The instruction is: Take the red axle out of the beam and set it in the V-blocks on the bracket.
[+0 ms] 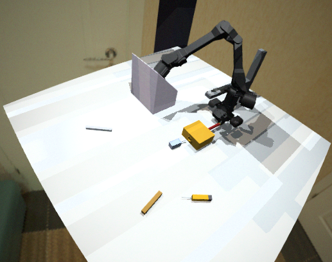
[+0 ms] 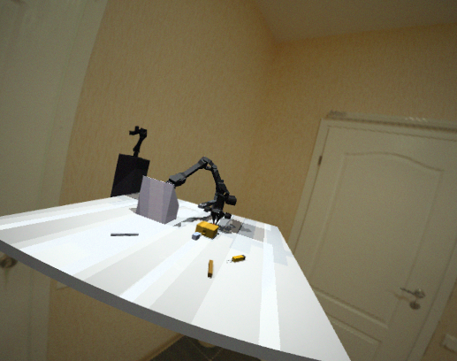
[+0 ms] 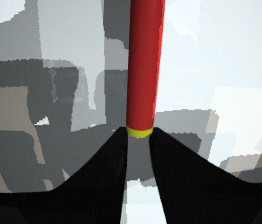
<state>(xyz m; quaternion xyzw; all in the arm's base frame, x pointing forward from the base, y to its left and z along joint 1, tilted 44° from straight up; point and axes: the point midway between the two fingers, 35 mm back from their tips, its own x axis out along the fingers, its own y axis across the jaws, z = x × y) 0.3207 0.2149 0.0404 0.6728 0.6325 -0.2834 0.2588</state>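
Observation:
The yellow beam (image 1: 198, 135) (image 2: 207, 229) rests on the table; a round hole shows in its near face in the top view. The red axle (image 1: 214, 126) (image 3: 144, 65) sticks out on the beam's far side. My gripper (image 1: 221, 123) (image 3: 138, 133) is shut on the axle's outer end, by its yellow tip. The beam does not show in the wrist view, and I cannot tell whether the axle's other end is still inside it. A dark grey piece (image 1: 216, 92) and an upright post (image 1: 257, 65) behind the gripper look like the bracket; the V-blocks are not clear.
A lilac-grey slanted panel (image 1: 143, 85) (image 2: 156, 199) stands left of the arm. A small blue-grey block (image 1: 174, 144) (image 2: 195, 236) lies close beside the beam. A grey rod (image 1: 99, 128), an orange-brown bar (image 1: 151, 202) and a yellow tool (image 1: 201, 198) lie farther off.

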